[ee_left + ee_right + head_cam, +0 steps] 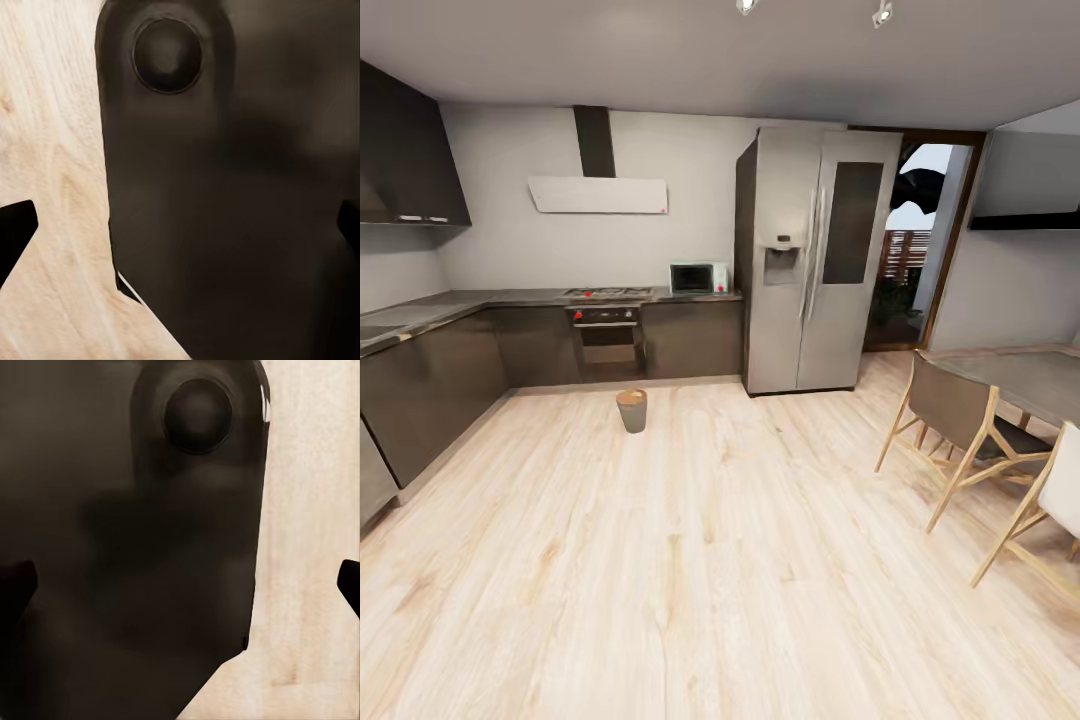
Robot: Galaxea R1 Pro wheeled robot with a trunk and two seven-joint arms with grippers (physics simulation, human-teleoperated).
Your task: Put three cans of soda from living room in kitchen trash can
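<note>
Facing the kitchen, we see the tash can upright on the pale wood floor before the oven, left of the fridge, both our grippers' fingertips spread wide with nothing between them.

The robot's body is a big, smooth, matt dark brown-black shell with rounded edges, set with a round domed boss near its upper corner, and the black, pointed finger tips are plain and unmarked.
</note>
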